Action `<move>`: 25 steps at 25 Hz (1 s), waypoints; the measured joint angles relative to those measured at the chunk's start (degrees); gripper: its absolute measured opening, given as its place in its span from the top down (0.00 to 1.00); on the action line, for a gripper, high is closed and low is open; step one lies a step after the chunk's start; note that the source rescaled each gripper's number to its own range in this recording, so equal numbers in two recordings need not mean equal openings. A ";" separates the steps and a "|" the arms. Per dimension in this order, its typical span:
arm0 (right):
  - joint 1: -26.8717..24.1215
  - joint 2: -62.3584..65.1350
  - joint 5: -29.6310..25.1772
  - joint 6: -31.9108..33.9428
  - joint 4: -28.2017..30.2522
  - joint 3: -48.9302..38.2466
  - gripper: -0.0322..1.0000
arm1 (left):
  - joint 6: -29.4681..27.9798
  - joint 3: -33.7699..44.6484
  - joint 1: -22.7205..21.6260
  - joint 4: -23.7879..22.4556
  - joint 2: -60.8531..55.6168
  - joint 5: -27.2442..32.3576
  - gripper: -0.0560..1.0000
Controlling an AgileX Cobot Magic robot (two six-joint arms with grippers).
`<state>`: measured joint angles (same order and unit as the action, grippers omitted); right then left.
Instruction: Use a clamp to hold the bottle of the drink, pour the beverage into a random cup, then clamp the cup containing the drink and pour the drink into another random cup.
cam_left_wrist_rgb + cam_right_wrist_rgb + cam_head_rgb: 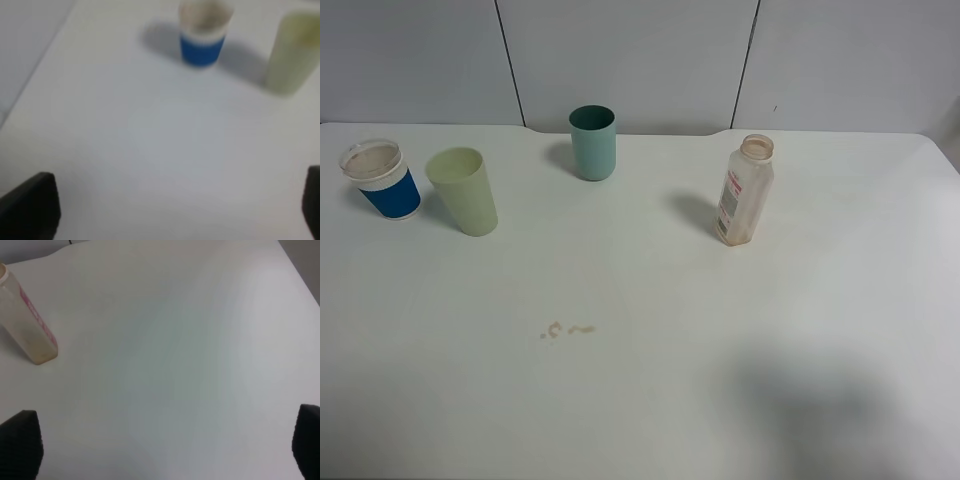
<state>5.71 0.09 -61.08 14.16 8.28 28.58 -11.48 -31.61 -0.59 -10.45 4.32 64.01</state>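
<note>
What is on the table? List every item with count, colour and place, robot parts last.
bottle: one, clear with a white label and pink-red band, uncapped, upright on the right of the table.
teal cup: one, teal, upright at the back centre.
yellow-green cup: one, pale yellow-green, upright at the back left, right of the blue cup.
blue cup: one, blue with a white rim band, far back left.
spill: a few small brownish drops, centre front of the table.
table: one, white.
left gripper: one, black, open, empty, facing the blue and yellow-green cups.
right gripper: one, black, open, empty, the bottle ahead of it to one side.
</note>
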 joint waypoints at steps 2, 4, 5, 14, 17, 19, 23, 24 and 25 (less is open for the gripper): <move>0.00 0.00 0.00 0.00 0.00 0.00 0.00 | 0.00 -0.05 0.00 -0.05 -0.14 2.62 0.07; 0.00 0.00 0.00 0.00 0.00 0.00 0.00 | 0.00 0.00 0.00 -0.05 -0.71 3.59 0.07; 0.00 0.00 0.00 0.00 0.00 0.00 0.00 | 0.00 0.00 0.00 -0.17 -0.83 3.87 0.07; 0.00 0.00 0.00 0.00 0.00 0.00 0.00 | 0.84 0.00 0.00 0.29 -0.89 4.00 0.07; 0.00 0.00 0.00 0.00 0.00 0.00 0.00 | 1.91 0.00 0.00 1.05 -0.89 4.00 0.07; 0.00 0.00 0.00 0.00 0.00 0.00 0.00 | 2.08 0.00 0.00 1.19 -0.89 3.95 0.07; 0.00 0.00 0.00 0.00 0.00 0.00 0.00 | 2.13 0.67 0.00 2.52 -0.89 1.11 0.07; 0.00 0.00 0.00 0.00 0.00 0.00 0.00 | 2.05 1.65 0.00 3.49 -0.94 -1.08 0.07; 0.00 0.00 0.00 0.00 0.00 0.00 0.00 | 2.27 2.19 0.00 4.78 -0.86 -1.78 0.07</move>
<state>5.71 0.09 -61.08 14.16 8.28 28.58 -9.21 -29.42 -0.59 -5.66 3.46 62.23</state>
